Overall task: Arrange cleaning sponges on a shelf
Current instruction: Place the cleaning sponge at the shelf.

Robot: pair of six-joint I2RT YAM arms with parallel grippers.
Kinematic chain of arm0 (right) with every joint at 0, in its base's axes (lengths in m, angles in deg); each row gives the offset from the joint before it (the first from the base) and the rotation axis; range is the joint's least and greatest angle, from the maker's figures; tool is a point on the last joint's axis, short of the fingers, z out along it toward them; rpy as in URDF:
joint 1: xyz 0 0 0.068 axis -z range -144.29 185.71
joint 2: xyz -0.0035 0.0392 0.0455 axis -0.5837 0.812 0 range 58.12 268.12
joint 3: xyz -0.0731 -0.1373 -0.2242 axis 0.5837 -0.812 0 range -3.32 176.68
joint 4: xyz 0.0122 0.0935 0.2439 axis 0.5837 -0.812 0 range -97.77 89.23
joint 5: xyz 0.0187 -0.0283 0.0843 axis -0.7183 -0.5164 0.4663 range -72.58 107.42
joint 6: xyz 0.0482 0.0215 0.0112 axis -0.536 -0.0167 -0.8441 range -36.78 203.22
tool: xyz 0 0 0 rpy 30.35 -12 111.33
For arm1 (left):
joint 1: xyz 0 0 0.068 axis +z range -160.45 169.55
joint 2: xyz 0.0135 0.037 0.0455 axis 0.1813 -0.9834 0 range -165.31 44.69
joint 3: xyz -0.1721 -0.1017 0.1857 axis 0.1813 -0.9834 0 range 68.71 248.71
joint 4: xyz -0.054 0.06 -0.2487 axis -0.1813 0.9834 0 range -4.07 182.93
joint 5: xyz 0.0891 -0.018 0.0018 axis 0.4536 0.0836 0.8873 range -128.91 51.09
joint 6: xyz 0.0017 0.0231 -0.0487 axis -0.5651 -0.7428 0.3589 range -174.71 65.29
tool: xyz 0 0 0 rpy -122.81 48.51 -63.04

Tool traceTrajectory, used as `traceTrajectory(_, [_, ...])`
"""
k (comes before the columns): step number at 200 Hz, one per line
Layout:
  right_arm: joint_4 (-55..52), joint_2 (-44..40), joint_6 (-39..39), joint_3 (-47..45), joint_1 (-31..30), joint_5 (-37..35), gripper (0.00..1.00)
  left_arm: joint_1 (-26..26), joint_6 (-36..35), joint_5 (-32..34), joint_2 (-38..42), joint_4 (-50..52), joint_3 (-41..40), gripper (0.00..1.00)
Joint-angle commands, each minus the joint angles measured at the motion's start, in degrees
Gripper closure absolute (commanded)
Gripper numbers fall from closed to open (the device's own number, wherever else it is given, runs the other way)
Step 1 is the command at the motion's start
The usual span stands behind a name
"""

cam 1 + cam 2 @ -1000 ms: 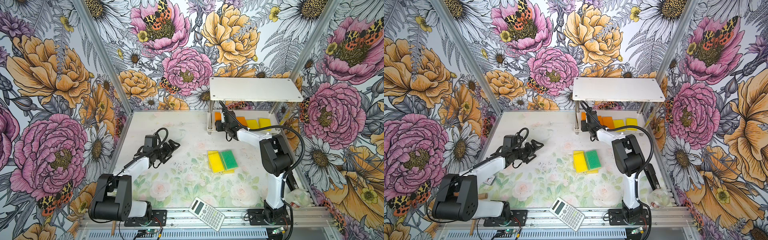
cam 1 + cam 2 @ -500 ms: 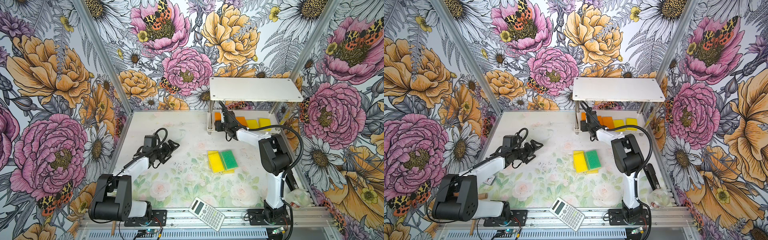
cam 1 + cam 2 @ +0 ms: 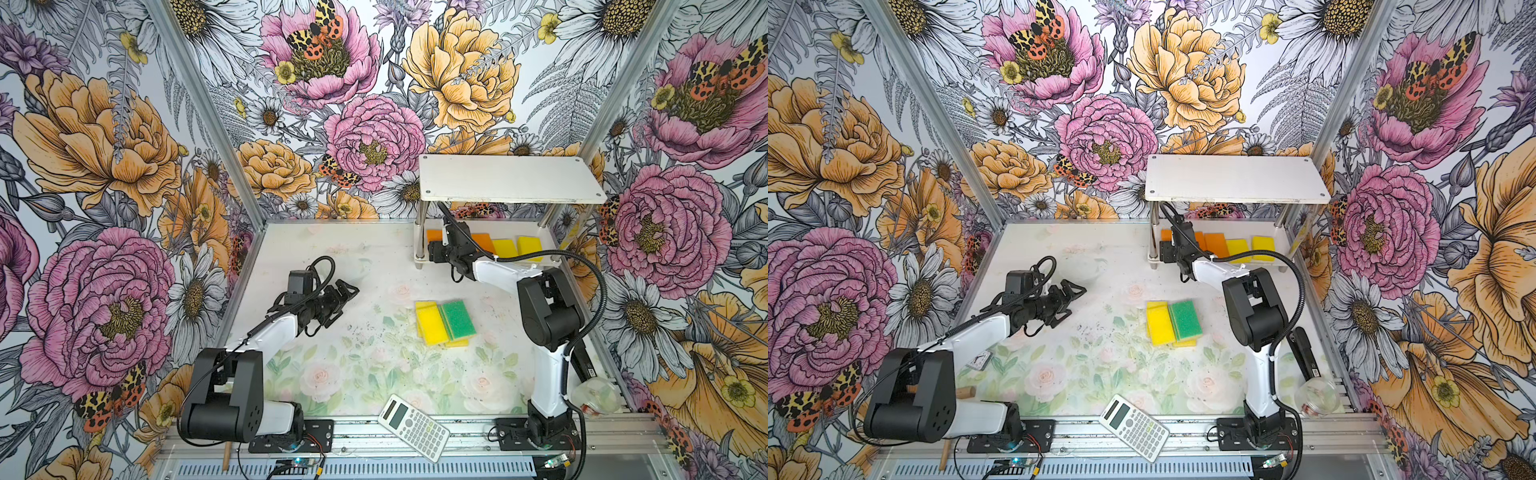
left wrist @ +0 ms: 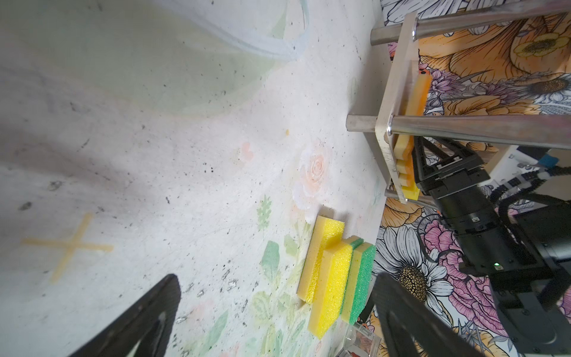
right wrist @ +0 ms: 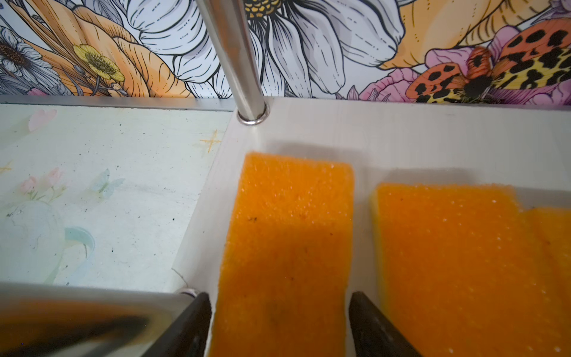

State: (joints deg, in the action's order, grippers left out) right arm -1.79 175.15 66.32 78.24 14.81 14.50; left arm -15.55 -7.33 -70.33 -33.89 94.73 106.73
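Observation:
The shelf (image 3: 511, 178) stands at the back right, its top board bare in both top views. On its lower board (image 5: 401, 136) lie orange sponges (image 3: 484, 243) and yellow sponges (image 3: 530, 246) in a row. My right gripper (image 5: 279, 301) reaches under the top board, open, its fingers either side of the leftmost orange sponge (image 5: 290, 235) with a small gap on each side. Another orange sponge (image 5: 448, 247) lies beside it. On the table, yellow sponges (image 3: 432, 324) and a green-topped sponge (image 3: 458, 319) are piled together. My left gripper (image 3: 348, 291) hovers open and empty, left of that pile (image 4: 330, 287).
A white calculator (image 3: 413, 422) lies at the front edge. A clear plastic cup (image 3: 594, 395) and a black tool (image 3: 1306, 353) sit at the front right near the right arm's base. The shelf's metal post (image 5: 238, 61) stands close to my right gripper.
The right gripper's jaws have spread apart from the orange sponge on the lower board. The left arm has stayed where it was.

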Motion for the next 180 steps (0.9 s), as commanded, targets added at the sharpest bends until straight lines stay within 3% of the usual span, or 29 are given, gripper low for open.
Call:
traceTrajectory(1, [1.06,-2.99,-0.5,-0.58,0.16,0.02,0.26,0.53,-1.23,-1.09,0.36,-0.27,0.12,0.01])
traceTrajectory(114, [0.4,-11.11,-0.11,-5.56,0.16,2.07,0.22,0.44,-1.32,-1.79,-0.07,0.86,2.21,0.01])
traceTrajectory(180, [-5.53,-21.85,2.2,-12.48,0.16,10.2,0.15,-1.43,-1.41,-0.75,-0.64,1.4,3.9,0.01])
